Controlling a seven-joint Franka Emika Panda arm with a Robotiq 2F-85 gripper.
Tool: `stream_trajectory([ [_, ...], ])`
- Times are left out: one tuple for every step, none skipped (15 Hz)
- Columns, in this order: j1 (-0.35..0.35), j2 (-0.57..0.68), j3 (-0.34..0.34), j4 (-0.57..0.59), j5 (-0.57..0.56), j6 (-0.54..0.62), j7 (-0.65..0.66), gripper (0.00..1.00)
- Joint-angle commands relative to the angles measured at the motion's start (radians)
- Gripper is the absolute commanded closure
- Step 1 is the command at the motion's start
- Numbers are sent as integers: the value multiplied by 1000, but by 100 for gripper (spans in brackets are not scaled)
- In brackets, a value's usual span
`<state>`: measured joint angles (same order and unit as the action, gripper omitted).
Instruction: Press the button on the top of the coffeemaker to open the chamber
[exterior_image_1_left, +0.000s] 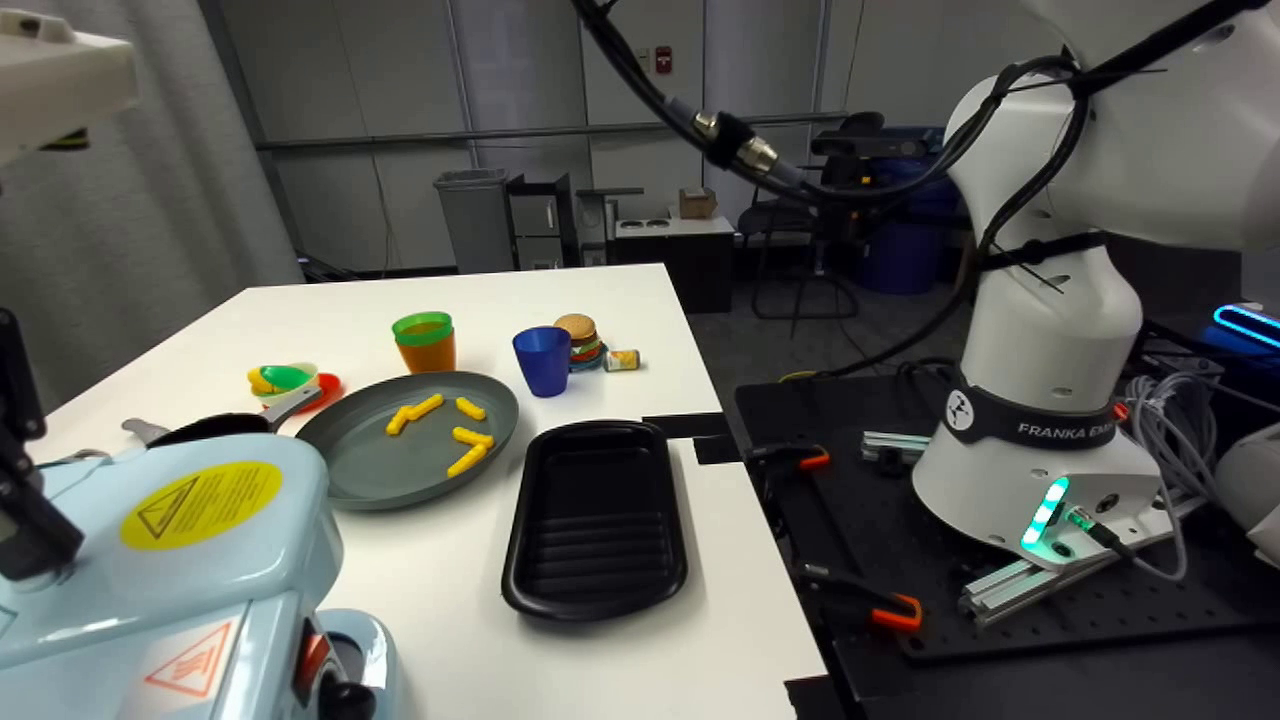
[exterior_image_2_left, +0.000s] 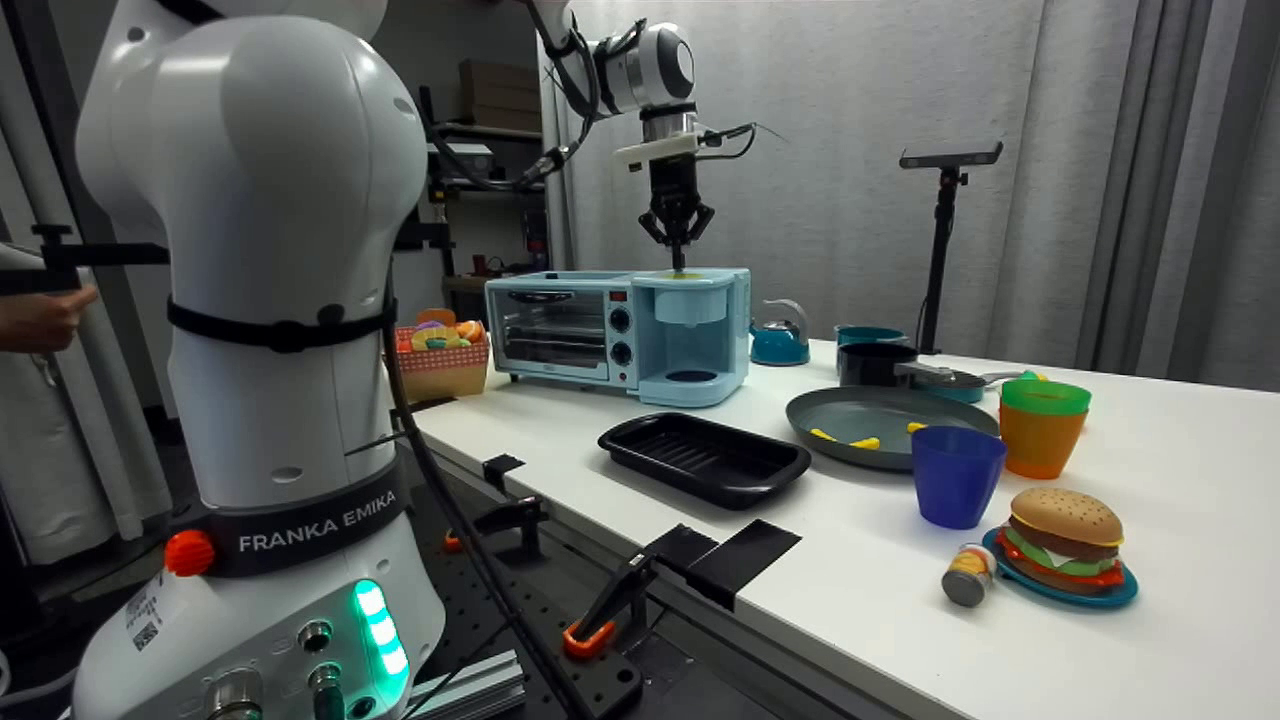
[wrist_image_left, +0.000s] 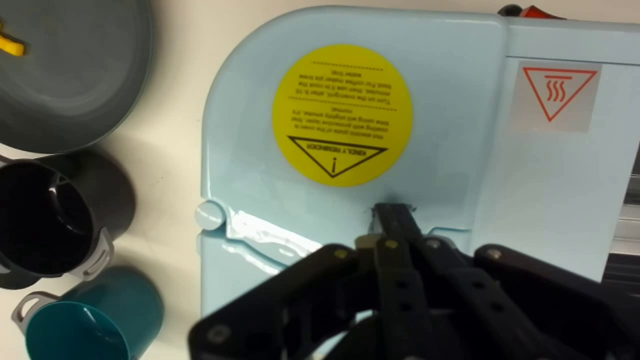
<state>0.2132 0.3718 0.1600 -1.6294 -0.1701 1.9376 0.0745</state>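
Observation:
The coffeemaker (exterior_image_1_left: 265, 570) is a pale blue-white appliance, seen in both exterior views (exterior_image_2_left: 645, 325). Its lid fills much of the wrist view (wrist_image_left: 445, 125) and looks closed. A round yellow sticker (wrist_image_left: 342, 115) lies on the lid. My gripper (wrist_image_left: 395, 207) points straight down with its fingers together and nothing between them. The tips are at the lid surface beside the sticker, touching or just above it; I cannot tell which. The gripper also shows in both exterior views (exterior_image_2_left: 678, 262) (exterior_image_1_left: 45, 578). No button can be made out; the gripper hides part of the lid.
A black tray (exterior_image_2_left: 700, 460) and a dark round plate (exterior_image_1_left: 430, 460) with yellow pieces stand near the coffeemaker. A black pot (wrist_image_left: 45, 215) and a teal pot (wrist_image_left: 80, 325) stand close beside it. A basket (exterior_image_2_left: 440, 370) stands on its far side.

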Motion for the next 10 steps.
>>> stream_trajectory([
  [8,25,-15,4,7,31,24,100],
  [7,28,-14,4,8,34,25,100],
  [7,32,-14,2,9,39,23,100],
  [6,37,-15,0,8,45,22,100],
  [4,43,-15,-1,11,50,20,100],
  [2,48,-16,-2,14,52,19,100],
  [0,54,-18,-5,16,57,19,100],
  [0,58,-19,-7,19,59,21,100],
  [-1,63,-21,-12,20,66,20,100],
  [-1,65,-24,-17,17,71,22,100],
])
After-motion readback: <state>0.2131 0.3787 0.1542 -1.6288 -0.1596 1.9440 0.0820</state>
